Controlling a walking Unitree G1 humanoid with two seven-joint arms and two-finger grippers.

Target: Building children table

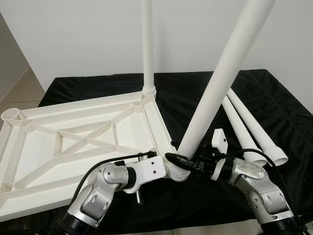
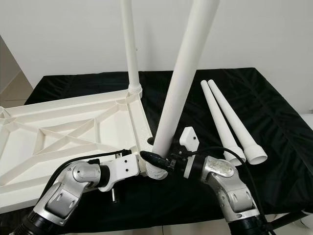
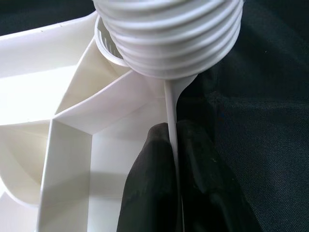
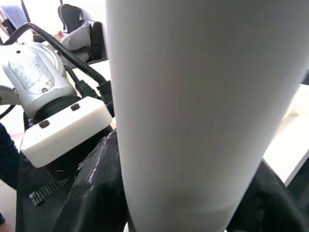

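Nearest: left end effector pinched shut on rim of tabletop, inverted on black-draped desk. Right end effector clamped round leg, tilted at near corner socket. Recommend righting leg before screwing; cross-threading likely otherwise.

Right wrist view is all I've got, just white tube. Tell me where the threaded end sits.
Observer: The held leg is tilted; its threaded end is over the corner socket, threads exposed.
Operator: Report the left gripper.
Observer: The left gripper pinches the tabletop rim beside that socket.
Operator: Count the other legs.
Observer: One upright leg stands in the far corner; two spare legs lie on the black cloth.
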